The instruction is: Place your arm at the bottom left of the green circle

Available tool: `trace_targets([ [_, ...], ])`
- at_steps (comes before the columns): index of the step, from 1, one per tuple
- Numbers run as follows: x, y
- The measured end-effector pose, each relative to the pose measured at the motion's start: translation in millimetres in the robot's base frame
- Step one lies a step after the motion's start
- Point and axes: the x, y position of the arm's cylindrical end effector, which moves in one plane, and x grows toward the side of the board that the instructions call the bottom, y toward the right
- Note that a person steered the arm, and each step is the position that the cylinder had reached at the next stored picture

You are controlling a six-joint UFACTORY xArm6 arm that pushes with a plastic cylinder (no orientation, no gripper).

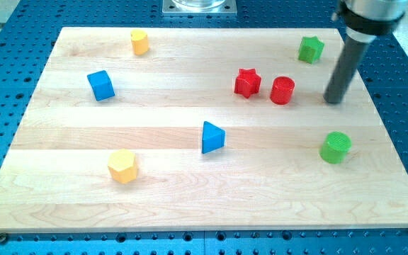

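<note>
The wooden board (190, 184) lies on a blue perforated table (6, 42) and carries 8 blocks; there are no containers among them. My tip (333, 100) rests on the board near the view's right, at the lower end of the dark rod (346, 67). The rod has no jaws and holds nothing; the tip touches no block. The green circle (336, 147) stands toward the view's lower right, below the tip and apart from it, so the tip sits above the circle, roughly in line with its middle, not at its bottom left. The red circle (282, 90) is just to the left of the tip, with a clear gap between them, and the red star (247, 82) stands close beside that circle on its left. The green star (311, 49) is at the view's top right, up and left of the tip. The blue triangle (212, 137) sits near the centre. The blue cube (101, 85) is at the left, the yellow block (140, 42) at the top left, and the yellow hexagon (123, 166) at the lower left.
</note>
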Motion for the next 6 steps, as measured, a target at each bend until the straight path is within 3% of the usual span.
trace_targets([
  [1,13.8,4.0],
  [2,67.0,57.6],
  [3,113.3,9.5],
  [4,146.8,-79.1],
  [5,149.8,-170.2],
  [6,149.8,-125.4],
])
